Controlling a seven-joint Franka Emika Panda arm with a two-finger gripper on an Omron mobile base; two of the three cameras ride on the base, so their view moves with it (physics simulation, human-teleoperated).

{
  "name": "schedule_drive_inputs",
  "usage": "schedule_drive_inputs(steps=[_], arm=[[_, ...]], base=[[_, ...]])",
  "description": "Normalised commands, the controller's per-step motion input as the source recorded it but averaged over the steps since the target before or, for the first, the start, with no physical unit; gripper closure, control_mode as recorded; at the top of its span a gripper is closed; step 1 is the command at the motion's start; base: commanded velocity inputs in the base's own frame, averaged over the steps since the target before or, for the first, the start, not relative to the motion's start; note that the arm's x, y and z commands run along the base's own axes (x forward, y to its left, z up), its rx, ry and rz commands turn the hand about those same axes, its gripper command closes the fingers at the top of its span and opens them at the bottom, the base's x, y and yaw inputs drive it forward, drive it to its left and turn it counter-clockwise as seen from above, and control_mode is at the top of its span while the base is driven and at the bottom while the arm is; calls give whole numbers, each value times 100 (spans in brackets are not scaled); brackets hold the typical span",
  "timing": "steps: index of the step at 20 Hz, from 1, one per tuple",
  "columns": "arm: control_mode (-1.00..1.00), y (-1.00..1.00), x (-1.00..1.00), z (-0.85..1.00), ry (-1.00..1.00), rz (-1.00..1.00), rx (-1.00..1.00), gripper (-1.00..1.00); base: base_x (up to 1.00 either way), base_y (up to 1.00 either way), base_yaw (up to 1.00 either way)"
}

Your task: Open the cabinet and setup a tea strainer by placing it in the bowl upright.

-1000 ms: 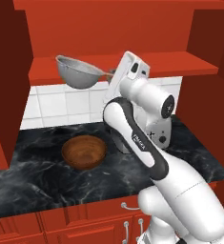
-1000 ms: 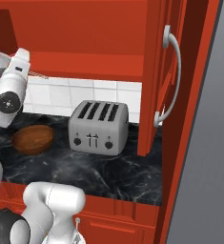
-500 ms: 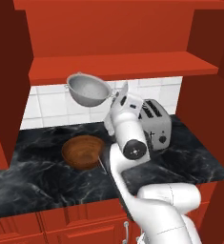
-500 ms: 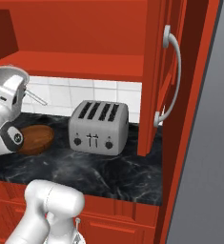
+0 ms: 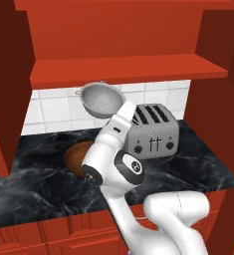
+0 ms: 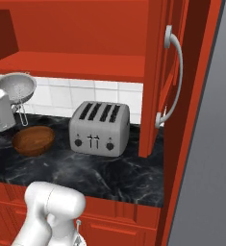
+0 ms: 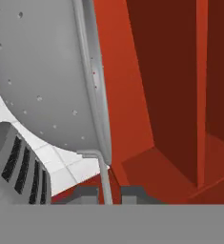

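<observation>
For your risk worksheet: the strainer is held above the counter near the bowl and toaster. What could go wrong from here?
1. The fingers pinch only the thin handle of the tea strainer, so it could twist or slip.
2. The strainer is tipped a little, so it may land in the bowl tilted.
3. The toaster stands close; the arm could knock it.

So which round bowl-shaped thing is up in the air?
The grey metal tea strainer, held by its handle in the gripper above the counter. The brown wooden bowl sits on the black counter beside the toaster.
</observation>
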Motion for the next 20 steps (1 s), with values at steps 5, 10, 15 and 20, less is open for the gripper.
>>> schedule_drive_inputs(steps=[5,10,15,20], arm=[[-100,7,-20,-46,21,-47,0,100],[-100,0,0,-76,33,-52,0,100],[-100,26,1,-38,6,-30,3,100],[-100,69,4,-11,-1,-5,0,100]], base=[[0,0,0],[0,0,0],[0,0,0],[0,0,0]])
